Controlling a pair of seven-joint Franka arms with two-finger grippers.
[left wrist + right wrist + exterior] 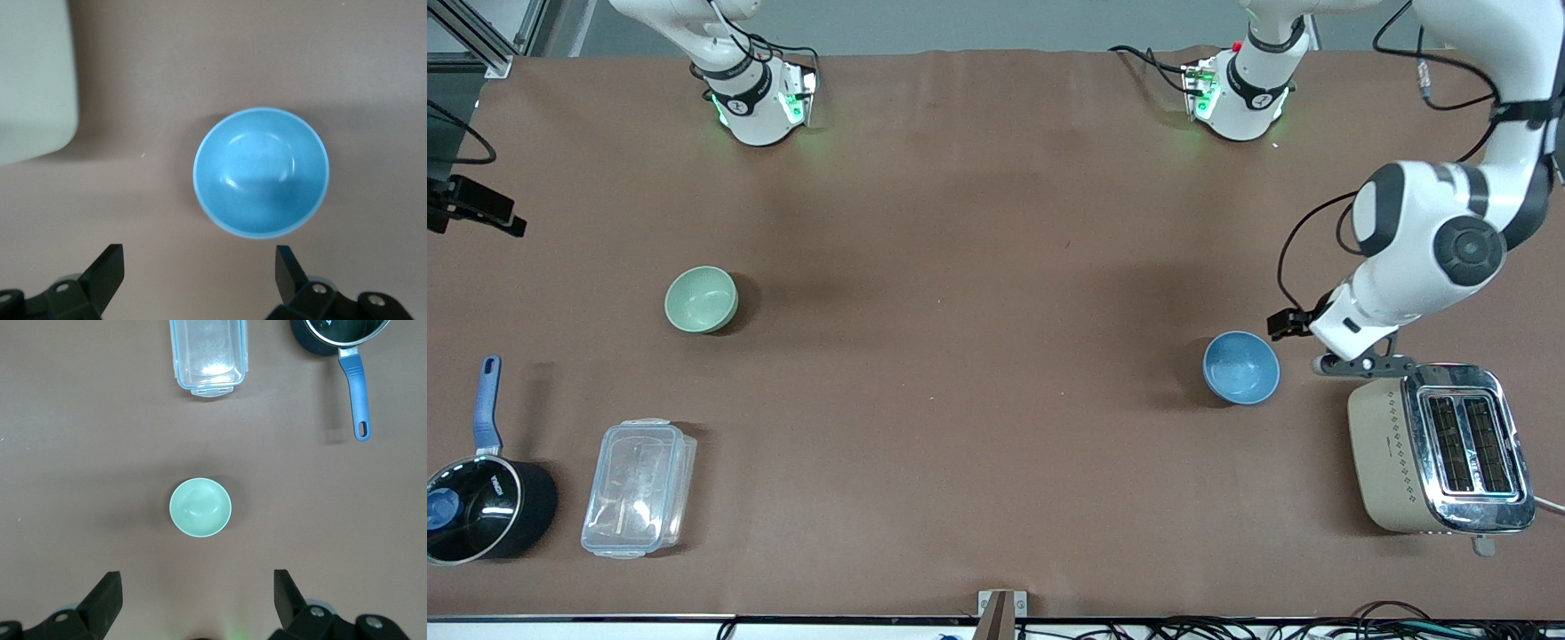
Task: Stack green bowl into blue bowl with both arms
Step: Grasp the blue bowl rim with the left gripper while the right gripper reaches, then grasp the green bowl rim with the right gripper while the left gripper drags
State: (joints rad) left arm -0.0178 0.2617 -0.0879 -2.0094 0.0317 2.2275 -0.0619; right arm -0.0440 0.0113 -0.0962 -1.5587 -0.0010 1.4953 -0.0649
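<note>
**Q:** Jaws first — how do they stand?

**R:** Both pairs are spread wide and pinch nothing. The left gripper (200, 280) hangs well above the table just beside the blue bowl (1240, 367), toward the left arm's end, close to the toaster (1440, 449). The right gripper (198, 603) is at the left edge of the front view; its wrist camera looks down on the green bowl (200, 507) from high up, with bare table between fingers and bowl.

**Q:** Where do the 2 bowls sit?

**R:** Well apart. The green bowl (702, 300) stands upright toward the right arm's end of the table, farther from the front camera than the clear plastic container (639, 487) and the black saucepan (482, 507). The blue bowl stands upright toward the left arm's end, a little nearer the front camera than the green one. Each is empty.

**Q:** So which step is this?

**R:** I'd judge it the approach: neither bowl is touched, nothing is stacked. The left arm looks further along, its bowl filling much of the wrist view.

**Q:** What does the next move call for?

**R:** Probably each gripper descending so 1 finger goes inside a rim and 1 outside, then closing on the wall. The glossy, curved rim leaves little to bite, so a shallow grip could slip. The green bowl then needs carrying across the table and lowering centred into the blue.
</note>
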